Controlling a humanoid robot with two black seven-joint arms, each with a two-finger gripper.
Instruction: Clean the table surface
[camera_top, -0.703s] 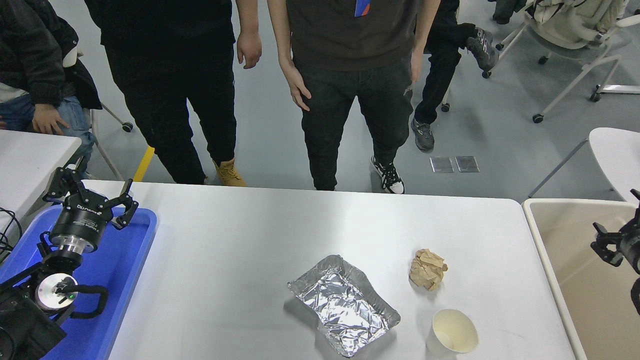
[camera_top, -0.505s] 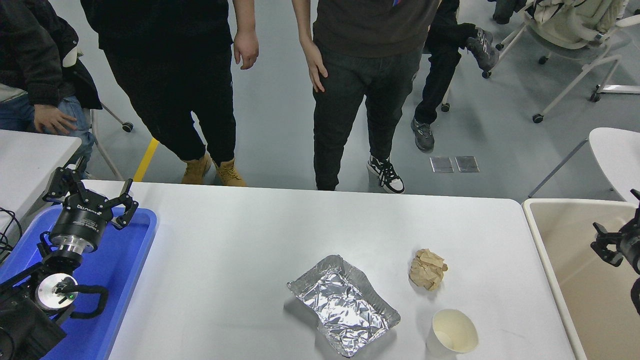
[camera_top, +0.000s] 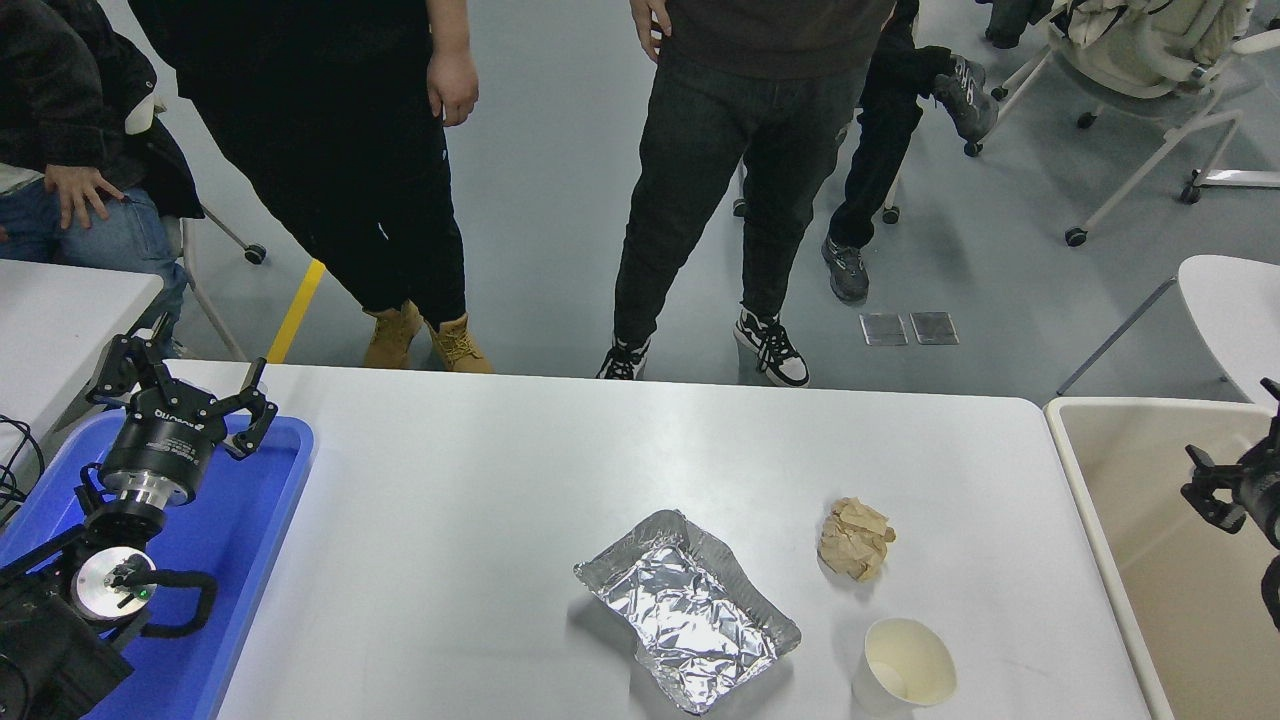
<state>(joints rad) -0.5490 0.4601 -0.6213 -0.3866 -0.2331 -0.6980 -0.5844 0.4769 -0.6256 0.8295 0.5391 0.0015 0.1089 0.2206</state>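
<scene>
Beyond the table surface, people are stepping back while its foil bag, paper ball and cup are lying untouched near right, left gripper spread over the blue tray, right gripper state unclear, so clearing is not starting.

My table surface, white: one crumpled foil bag, one ball of brown paper, one paper cup near its right front, one blue tray at left.
</scene>
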